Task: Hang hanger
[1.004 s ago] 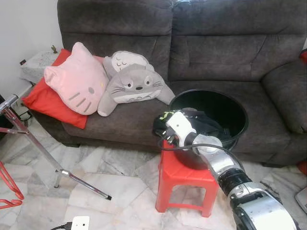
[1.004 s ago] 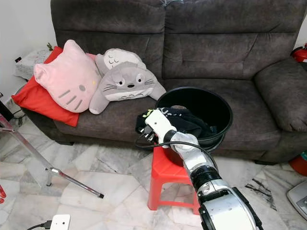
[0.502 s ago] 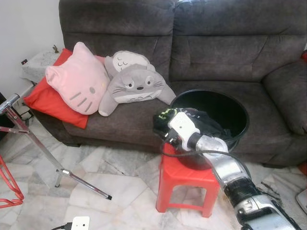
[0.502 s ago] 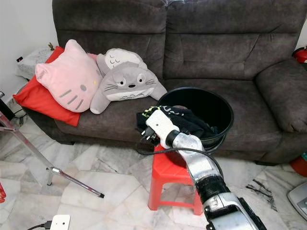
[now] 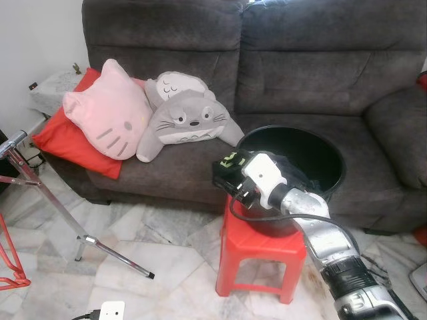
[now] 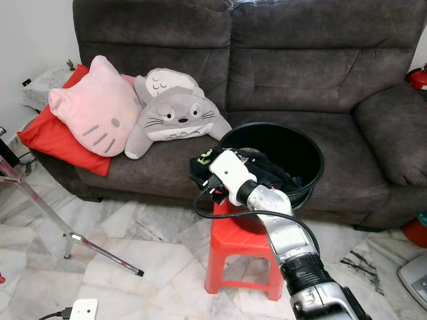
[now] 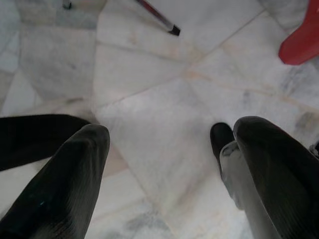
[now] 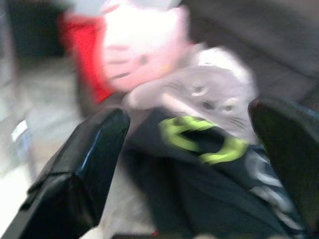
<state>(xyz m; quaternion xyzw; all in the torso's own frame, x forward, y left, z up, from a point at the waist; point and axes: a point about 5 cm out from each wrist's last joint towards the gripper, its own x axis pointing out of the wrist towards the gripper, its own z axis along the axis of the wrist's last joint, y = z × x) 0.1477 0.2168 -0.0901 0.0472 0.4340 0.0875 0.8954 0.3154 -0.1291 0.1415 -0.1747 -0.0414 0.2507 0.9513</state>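
A red hanger (image 5: 8, 263) hangs at the far left, beside the metal rack leg (image 5: 53, 207). My right gripper (image 5: 230, 175) reaches over the near rim of a black bucket (image 5: 337, 160). It is open, and its fingers (image 8: 84, 164) stand wide apart on either side of a black garment with a green print (image 8: 204, 144). That garment drapes over the bucket's rim. My left gripper (image 7: 164, 164) hangs low over the marble floor, open, with nothing between its fingers.
The bucket stands on a red plastic stool (image 5: 260, 250) in front of a dark grey sofa (image 5: 300, 67). On the sofa lie a pink cat cushion (image 5: 107, 120), a grey plush (image 5: 187, 117) and a red cushion (image 5: 63, 143). A white part of my left wrist shows above the floor.
My right arm has risen a little, carrying its wrist a little to the right along the bucket's near rim. The red hanger has swung slightly, so less of it shows.
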